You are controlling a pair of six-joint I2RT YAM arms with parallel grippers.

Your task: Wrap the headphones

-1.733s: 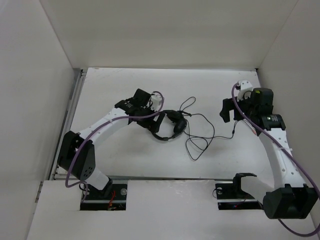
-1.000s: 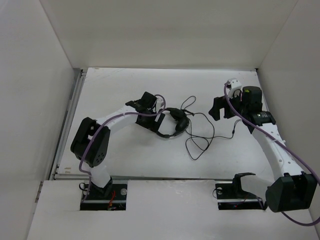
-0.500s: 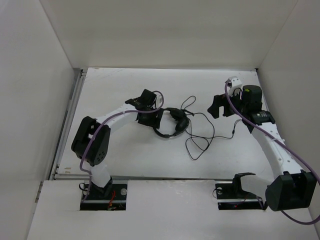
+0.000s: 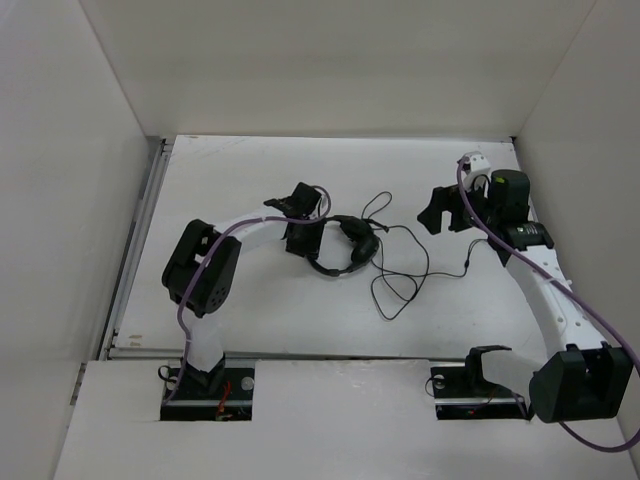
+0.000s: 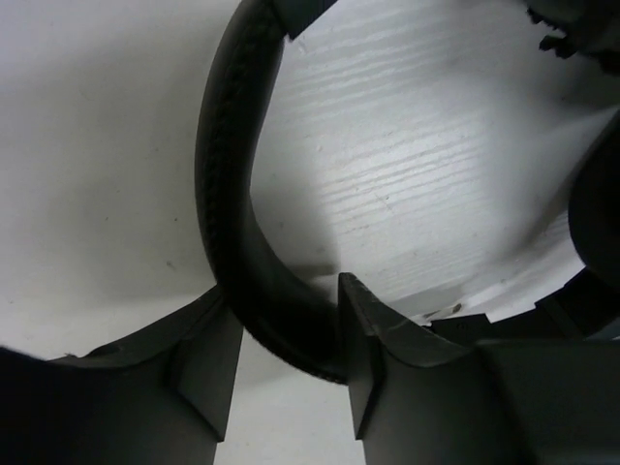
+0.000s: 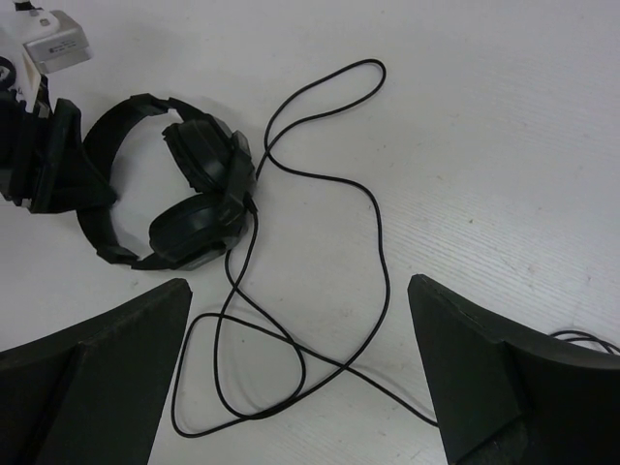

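A plain white table [image 4: 250,300] stands inside white walls, with both arms reaching in from its near edge. Near the middle lie the black over-ear headphones with a thin curved headband and padded earcups [image 4: 345,250]. They rest flat on the surface.

The left gripper [image 4: 305,235] sits at the headband [image 5: 228,174]. In the left wrist view its two fingers [image 5: 208,363] stand on either side of the band, which fills the gap between them, so the jaws look closed on it. The right gripper [image 4: 440,210] hangs above the table to the right, well apart from the headset. Its jaws are spread wide and hold nothing.

The headset's long axis runs roughly left to right across the table. The closed curve of the band points toward the left arm, and the two earcups [image 6: 203,194], folded close together, point toward the right arm. The long thin black cable [image 6: 378,242] leaves the earcups and sprawls in loose loops, one toward the far side and one toward the near side. Its end trails off toward the right arm, and the plugs are too small to make out.

The step in hand appears to be grasping the headband while the cable lies unwound. Next, the right gripper would probably need to drop onto a stretch of cable, pinch it, and carry it around the headset while the left keeps the band steady.
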